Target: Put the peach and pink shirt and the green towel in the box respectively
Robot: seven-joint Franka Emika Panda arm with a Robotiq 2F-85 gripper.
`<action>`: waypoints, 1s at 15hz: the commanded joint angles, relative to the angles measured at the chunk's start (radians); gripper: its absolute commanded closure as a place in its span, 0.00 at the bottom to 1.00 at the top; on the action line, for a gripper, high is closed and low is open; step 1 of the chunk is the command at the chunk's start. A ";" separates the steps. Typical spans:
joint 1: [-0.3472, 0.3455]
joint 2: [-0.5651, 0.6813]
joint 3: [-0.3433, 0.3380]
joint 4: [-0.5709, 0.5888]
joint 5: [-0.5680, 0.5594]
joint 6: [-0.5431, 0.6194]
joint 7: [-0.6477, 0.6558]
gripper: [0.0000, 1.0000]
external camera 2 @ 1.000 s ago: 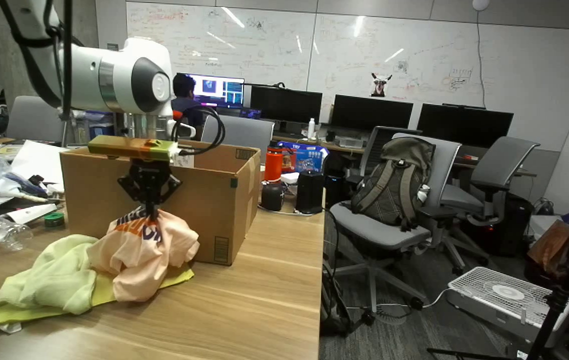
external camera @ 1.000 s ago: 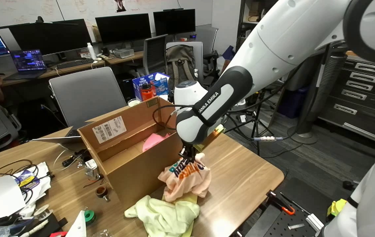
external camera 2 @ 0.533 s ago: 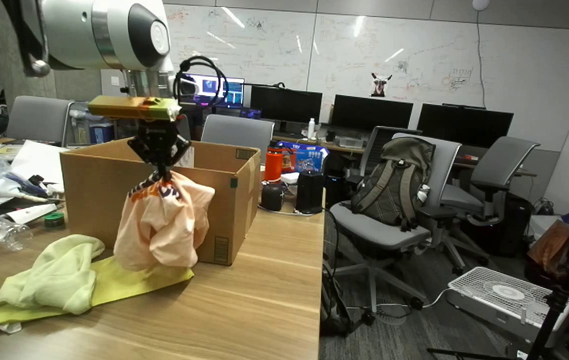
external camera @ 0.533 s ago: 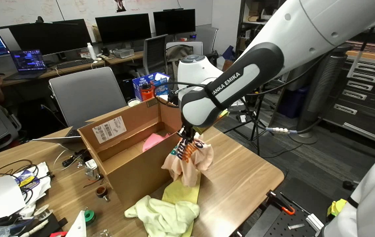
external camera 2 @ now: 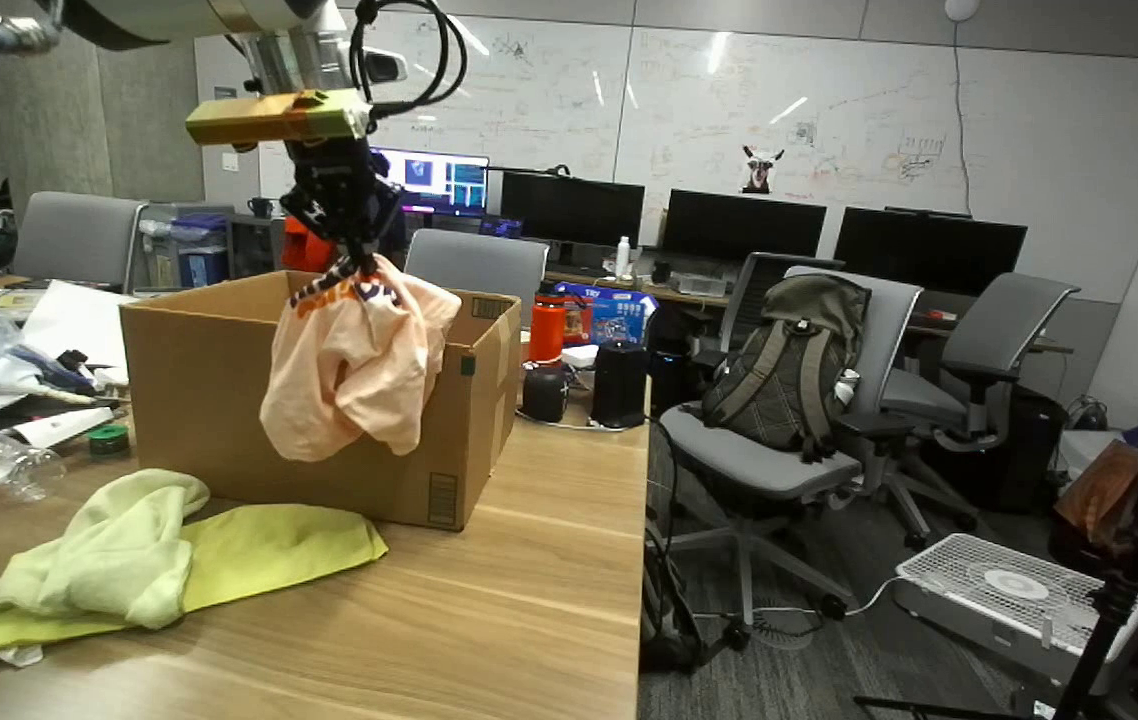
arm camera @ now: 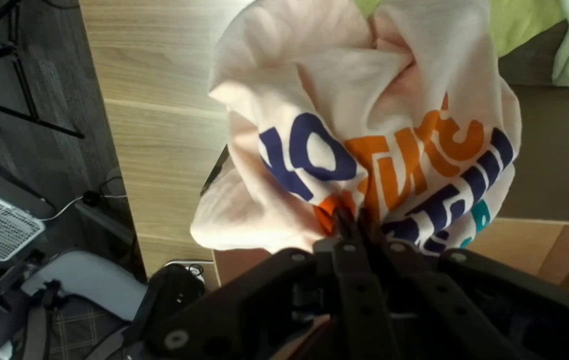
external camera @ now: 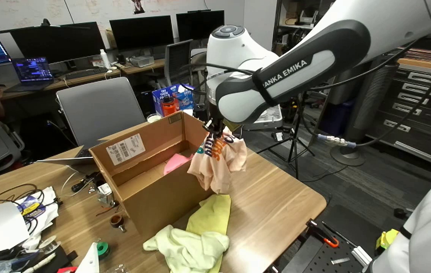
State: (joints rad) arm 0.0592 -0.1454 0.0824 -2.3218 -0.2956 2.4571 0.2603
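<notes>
Wrist view shows the pincer (arm camera: 352,220) with its fingers together, clamped on the printed part of the peach shirt (arm camera: 364,120), the fabric gathered into folds around the tips. In both exterior views the shirt hangs clear of the surface (external camera 2: 529,600), before the near long wall of the cardboard box (external camera: 162,201); whether it brushes that wall I cannot tell. A pink cloth (external camera: 177,163), probably the pink shirt, lies inside the box, so the step in hand looks to be carrying the peach one over. The pale green towel (external camera: 189,248) lies bunched on the surface, partly on a yellow-green cloth (external camera 2: 279,545), and would be next.

The shirt's lower folds hang below the rim, so the next move probably calls for more height, then a shift past the wall before letting go; too low, and fabric could drag on the cardboard edge.

The Franka arm (external camera: 314,60) reaches in from the upper right in an exterior view, forearm sloping down, the pincer pointing roughly downward close to the near wall.
</notes>
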 commanded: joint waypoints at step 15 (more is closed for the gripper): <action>-0.024 -0.011 0.091 0.300 -0.130 -0.100 0.056 0.99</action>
State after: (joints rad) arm 0.0418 -0.1982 0.1552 -2.0956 -0.3888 2.3971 0.3034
